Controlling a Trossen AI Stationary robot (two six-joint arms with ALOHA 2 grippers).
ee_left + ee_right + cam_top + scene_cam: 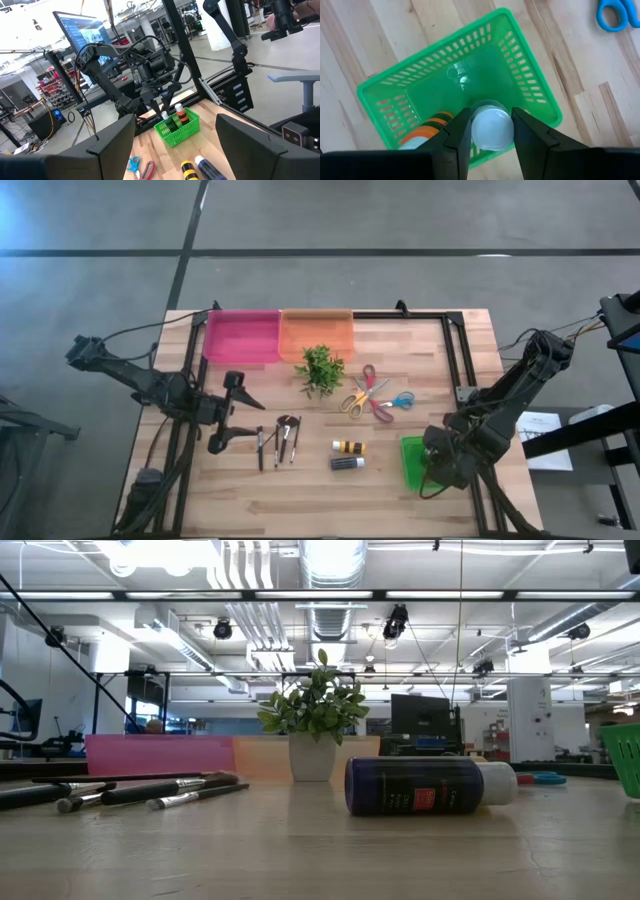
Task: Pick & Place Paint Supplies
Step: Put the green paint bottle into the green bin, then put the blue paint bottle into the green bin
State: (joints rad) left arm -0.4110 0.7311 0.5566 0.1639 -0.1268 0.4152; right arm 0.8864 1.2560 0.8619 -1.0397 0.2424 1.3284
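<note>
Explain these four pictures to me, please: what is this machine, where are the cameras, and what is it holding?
It is a robot with two dark arms at a wooden table. One picture looks down from above, one looks level across the tabletop, and one camera rides on each wrist.

The right gripper is shut on a white-capped paint bottle above the green basket, where an orange-banded bottle already sits. The left gripper waits open beside the brushes.

On the table lie a yellow tube, a dark tube, three pairs of scissors, a potted plant, and a pink bin and an orange bin.
</note>
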